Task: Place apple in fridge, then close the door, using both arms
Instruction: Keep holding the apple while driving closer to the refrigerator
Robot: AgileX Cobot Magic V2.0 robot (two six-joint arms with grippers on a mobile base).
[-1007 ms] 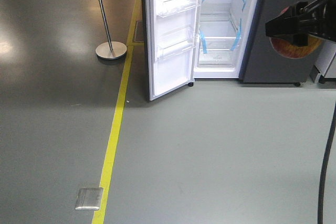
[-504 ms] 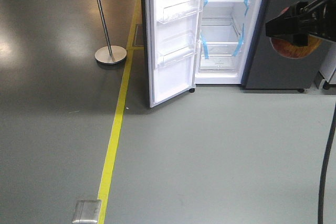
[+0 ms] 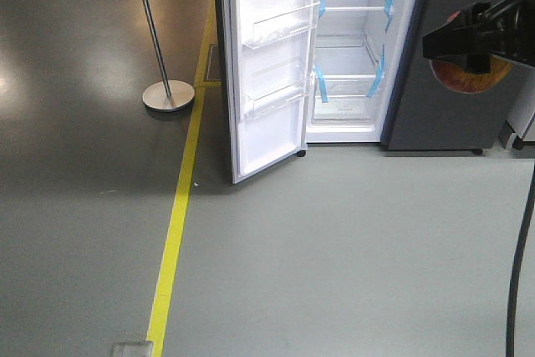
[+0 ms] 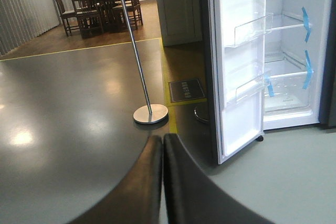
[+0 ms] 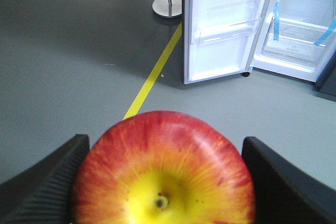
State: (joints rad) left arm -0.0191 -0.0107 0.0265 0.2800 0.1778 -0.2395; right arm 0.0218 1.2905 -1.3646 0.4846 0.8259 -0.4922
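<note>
My R gripper (image 5: 164, 195) pinches the apple (image 5: 163, 156) for the fridge (image 3: 347, 123), door (image 3: 267, 135) wide for access; L gripper (image 4: 162, 153) pressed together, spare for closing.

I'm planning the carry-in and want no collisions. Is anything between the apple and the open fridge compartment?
Nothing visible does. The door stands open to the left, the fridge interior is exposed, and only bare floor lies between it and the apple.

The door (image 3: 267, 114) (open) stands left of the fridge (image 3: 349, 106).
</note>
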